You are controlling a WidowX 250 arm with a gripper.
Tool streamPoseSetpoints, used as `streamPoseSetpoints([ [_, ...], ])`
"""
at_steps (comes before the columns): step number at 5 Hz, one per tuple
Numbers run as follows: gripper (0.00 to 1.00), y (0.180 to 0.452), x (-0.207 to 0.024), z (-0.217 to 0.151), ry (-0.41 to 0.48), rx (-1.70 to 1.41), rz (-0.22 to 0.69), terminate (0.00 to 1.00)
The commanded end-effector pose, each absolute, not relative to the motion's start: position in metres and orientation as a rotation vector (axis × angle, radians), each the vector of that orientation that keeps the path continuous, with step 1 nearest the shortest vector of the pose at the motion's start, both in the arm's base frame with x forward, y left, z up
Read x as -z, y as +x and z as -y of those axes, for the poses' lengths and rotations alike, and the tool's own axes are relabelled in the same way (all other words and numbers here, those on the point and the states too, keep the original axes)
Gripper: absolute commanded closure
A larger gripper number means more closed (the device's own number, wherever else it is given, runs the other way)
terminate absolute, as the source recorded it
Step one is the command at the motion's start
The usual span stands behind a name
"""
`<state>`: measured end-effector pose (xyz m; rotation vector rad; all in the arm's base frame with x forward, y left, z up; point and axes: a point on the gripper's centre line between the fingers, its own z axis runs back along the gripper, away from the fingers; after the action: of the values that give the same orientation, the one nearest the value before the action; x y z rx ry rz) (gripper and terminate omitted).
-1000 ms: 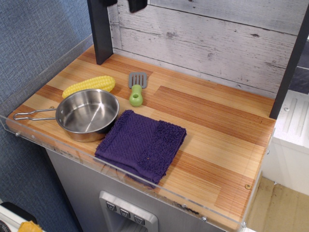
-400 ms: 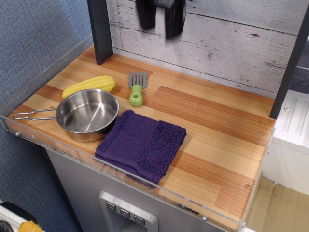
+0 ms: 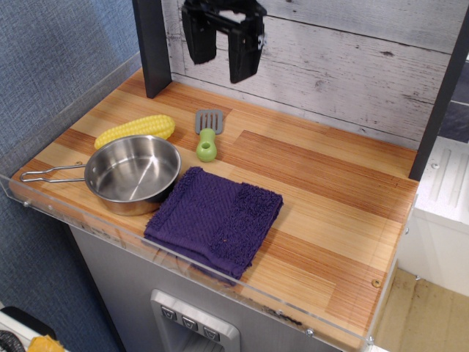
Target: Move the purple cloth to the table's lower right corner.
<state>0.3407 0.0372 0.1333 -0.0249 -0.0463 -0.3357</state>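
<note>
The purple cloth lies folded flat on the table near the front edge, just right of the steel pan, its fluffier band on the right side. My gripper hangs high at the back of the table in front of the plank wall, well above and behind the cloth. Its two black fingers are apart and hold nothing. The table's lower right corner is bare wood with a screw.
A steel pan with a wire handle sits at the front left. A yellow corn cob lies behind it. A green-handled grey spatula lies beside the corn. A dark post stands at the back left. A clear acrylic rim runs along the front edge.
My gripper has come down into view from the top edge and moved a little left and lower. The cloth and other things have not moved.
</note>
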Motion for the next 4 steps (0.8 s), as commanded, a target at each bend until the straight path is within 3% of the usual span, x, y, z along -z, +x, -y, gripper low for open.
streamPoseSetpoints([
  [1, 0.0, 0.32, -0.142, -0.048, 0.03, 0.235, 0.126, 0.0],
  [4, 0.0, 0.268, -0.119, -0.029, 0.012, 0.227, 0.088, 0.0],
])
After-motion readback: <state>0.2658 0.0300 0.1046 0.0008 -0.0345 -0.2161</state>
